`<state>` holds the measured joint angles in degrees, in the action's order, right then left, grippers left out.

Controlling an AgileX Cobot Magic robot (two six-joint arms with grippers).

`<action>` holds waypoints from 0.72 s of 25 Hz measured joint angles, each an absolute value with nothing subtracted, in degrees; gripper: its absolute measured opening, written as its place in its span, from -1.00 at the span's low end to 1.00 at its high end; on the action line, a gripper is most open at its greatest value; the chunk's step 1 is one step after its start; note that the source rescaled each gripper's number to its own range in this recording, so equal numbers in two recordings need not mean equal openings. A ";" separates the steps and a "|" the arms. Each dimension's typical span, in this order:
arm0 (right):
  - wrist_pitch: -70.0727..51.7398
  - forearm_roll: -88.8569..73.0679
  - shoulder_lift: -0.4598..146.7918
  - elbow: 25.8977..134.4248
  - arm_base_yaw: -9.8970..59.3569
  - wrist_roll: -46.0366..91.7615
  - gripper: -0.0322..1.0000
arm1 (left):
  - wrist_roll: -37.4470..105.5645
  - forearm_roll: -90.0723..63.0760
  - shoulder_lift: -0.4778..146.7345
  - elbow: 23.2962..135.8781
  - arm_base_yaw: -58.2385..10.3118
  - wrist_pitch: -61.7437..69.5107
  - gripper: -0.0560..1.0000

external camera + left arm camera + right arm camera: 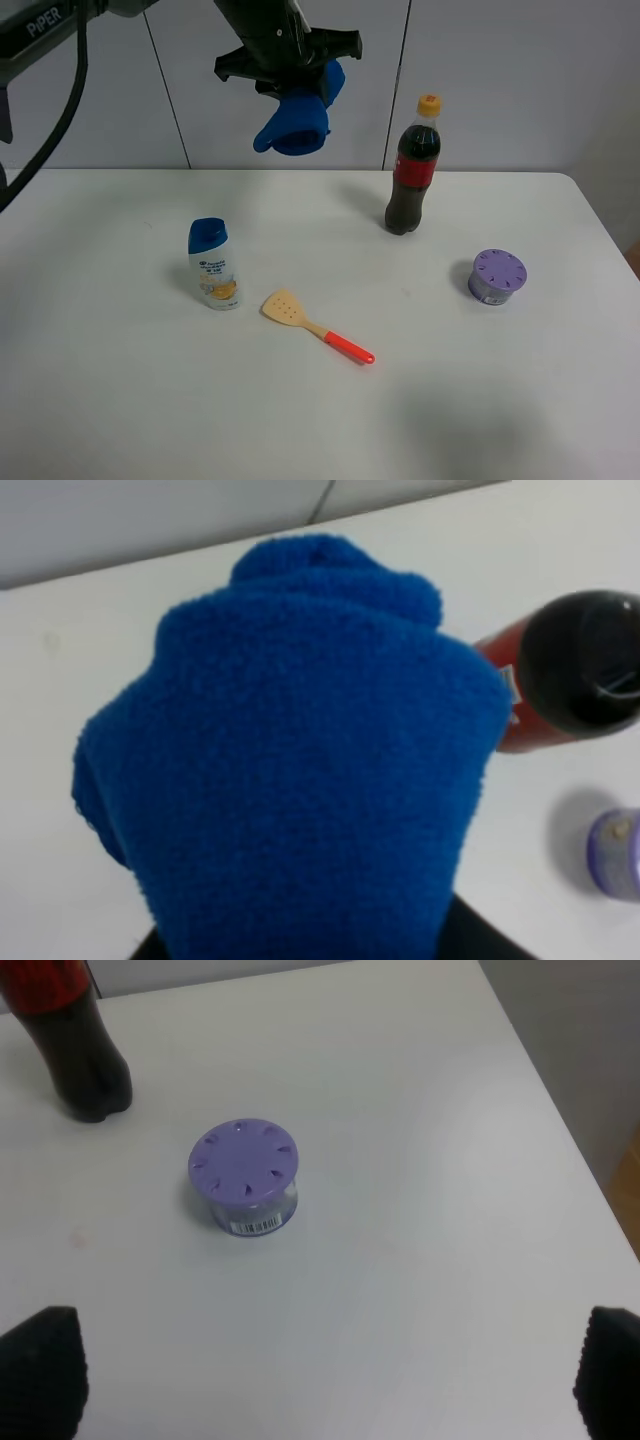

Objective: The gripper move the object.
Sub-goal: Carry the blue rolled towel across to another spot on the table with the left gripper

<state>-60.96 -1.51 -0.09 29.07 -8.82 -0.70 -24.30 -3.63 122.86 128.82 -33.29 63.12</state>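
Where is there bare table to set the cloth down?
For the blue cloth: the near strip before the spatula, the stretch left of the shampoo bottle, the middle toward the cola bottle. Tightest between shampoo bottle and spatula.

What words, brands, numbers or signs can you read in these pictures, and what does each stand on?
"PiPER": white letters on the dark grey robot arm link.
White shampoo bottle with blue cap: label print too small to read.
Dark cola bottle with red label: label blurred, unreadable.
Round purple-lidded container: barcode, digits too small.
Royal-blue cloth bundle: no text.
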 joint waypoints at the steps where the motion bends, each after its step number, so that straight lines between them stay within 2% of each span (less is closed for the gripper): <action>1: -60.96 -1.51 -0.09 29.07 -8.82 -0.70 1.00 | -25.69 -3.75 122.86 128.82 -34.17 62.54 -0.89; 9: -60.96 -1.51 -0.09 29.07 -8.82 -0.70 1.00 | -33.69 -3.86 122.86 128.82 -41.64 59.29 -0.89; 18: -60.96 -1.51 -0.09 29.07 -8.82 -0.70 1.00 | -34.60 -5.53 127.10 128.82 -48.78 59.84 -0.89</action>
